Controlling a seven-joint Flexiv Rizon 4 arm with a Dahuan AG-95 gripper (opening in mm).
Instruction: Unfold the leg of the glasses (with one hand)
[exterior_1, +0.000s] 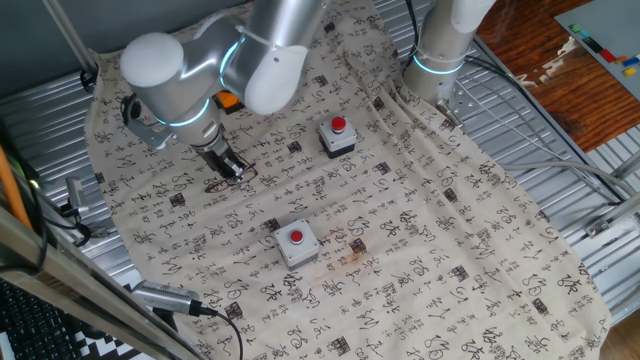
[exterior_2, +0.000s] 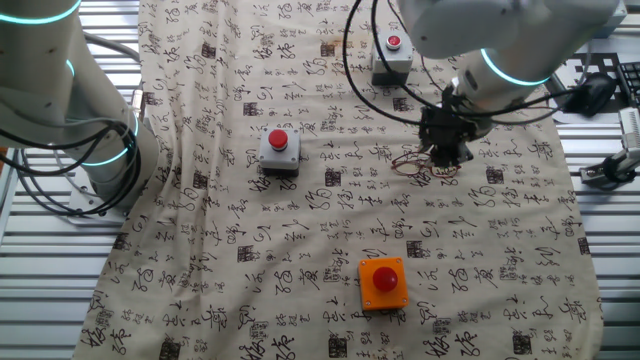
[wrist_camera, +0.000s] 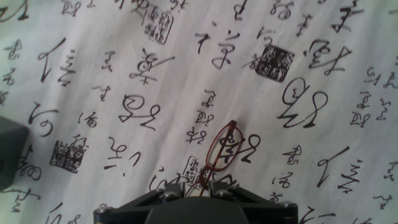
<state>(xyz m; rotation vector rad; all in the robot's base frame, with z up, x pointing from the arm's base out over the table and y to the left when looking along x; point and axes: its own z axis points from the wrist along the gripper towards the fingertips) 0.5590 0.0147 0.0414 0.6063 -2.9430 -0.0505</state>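
The glasses (wrist_camera: 222, 146) are thin reddish-brown wire spectacles lying on the printed cloth (wrist_camera: 93, 74). One lens rim shows in full in the hand view, and the rest of the frame runs down between my fingers. My gripper (wrist_camera: 196, 188) is down on the cloth, its jaws nearly together around the near part of the frame. In one fixed view the gripper (exterior_1: 232, 168) stands over the glasses (exterior_1: 222, 184) at the left of the cloth. In the other fixed view the gripper (exterior_2: 446, 158) is at the right end of the glasses (exterior_2: 412, 162).
Two grey boxes with red buttons (exterior_1: 338, 137) (exterior_1: 296, 243) stand on the cloth; they also show in the other fixed view (exterior_2: 391, 60) (exterior_2: 279, 150). An orange button box (exterior_2: 383, 281) sits near the front there. A second arm's base (exterior_1: 440, 50) stands at the cloth's edge.
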